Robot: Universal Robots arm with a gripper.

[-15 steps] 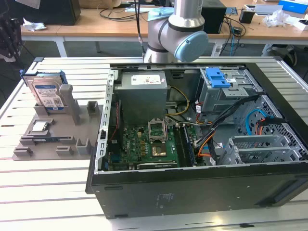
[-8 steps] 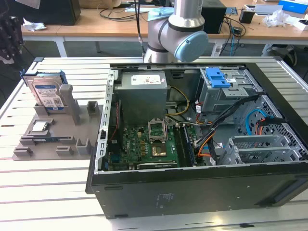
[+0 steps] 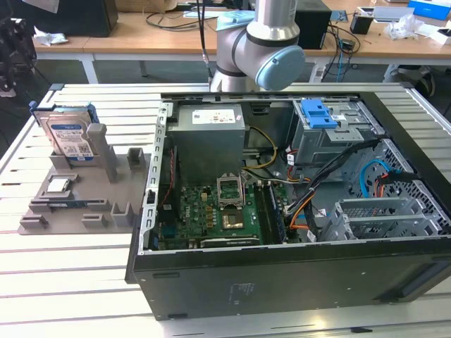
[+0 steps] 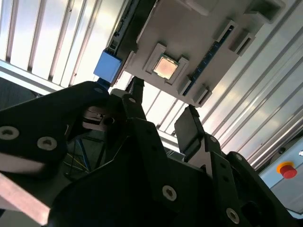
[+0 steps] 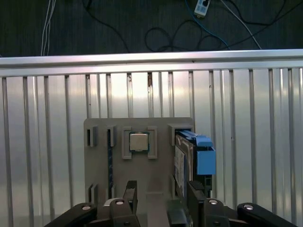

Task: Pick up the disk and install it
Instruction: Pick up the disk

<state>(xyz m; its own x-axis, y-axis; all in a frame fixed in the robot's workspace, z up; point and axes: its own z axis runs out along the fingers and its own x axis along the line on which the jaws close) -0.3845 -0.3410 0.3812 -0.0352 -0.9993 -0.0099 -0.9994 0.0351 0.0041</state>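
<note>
Holds the gripper (image 5: 163,191) part open and empty over the grey holder plate (image 5: 99,165). Leaves the disk (image 5: 182,158) standing on edge in a slot at one end of that plate, untouched, beside the plate's pocket with the processor chip (image 5: 138,141).

light: bright, even | glare: table slats (image 4: 47,38) | tool (image 4: 163,101): dark, backlit

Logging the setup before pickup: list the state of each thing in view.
disk: standing on edge in the grey holder, ungripped.
processor chip: lying flat in its holder pocket.
gripper: open, holding nothing.
computer case: lying on its side, panel off, inside exposed.
</note>
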